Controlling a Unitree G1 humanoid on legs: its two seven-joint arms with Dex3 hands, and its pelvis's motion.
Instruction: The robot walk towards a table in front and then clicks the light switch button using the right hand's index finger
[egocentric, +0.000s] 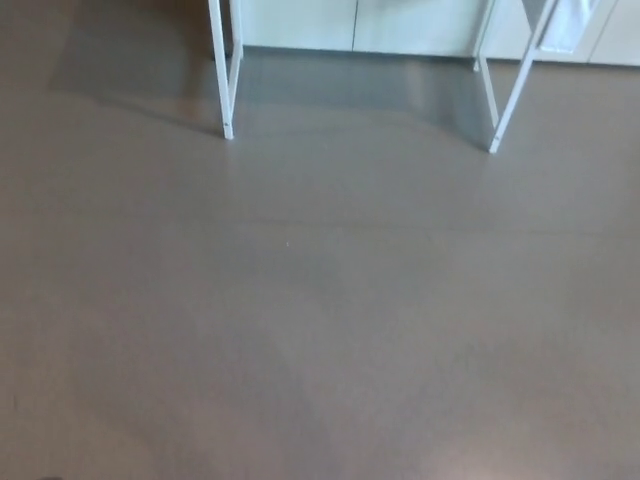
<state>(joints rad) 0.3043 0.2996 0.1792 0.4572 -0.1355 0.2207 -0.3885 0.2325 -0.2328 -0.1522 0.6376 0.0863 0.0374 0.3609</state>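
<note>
While the head cam looks steeply down at the floor, neither robot hand shows anywhere in shot, so how far L or R is open, or whether either holds anything, can't be told. No arm or forearm enters from either edge.

Working outward: bare grey-brown floor (320, 330) fills nearly the whole view, smooth, w/ a faint straight seam running left-right across the upper-middle and a tiny pale speck (288, 243) just below it, left of centre. A soft bright sheen sits at the bottom edge toward the right.

Up top, the table's white legs come into shot. Left leg pair (225, 70) runs close to vertical, feet down on the floor, the two tubes meeting near the foot. Right leg pair (500, 90) slants, splaying apart toward the top edge, foot planted on the floor. The legs' long axes run top-to-bottom, feet pointing toward the camera side. Tabletop itself is cut off by the top edge, and no switch button can be made out.

Behind the legs, pale cabinet fronts (350, 25) line the top edge, w/ a darker shadow on the floor under the table.
</note>
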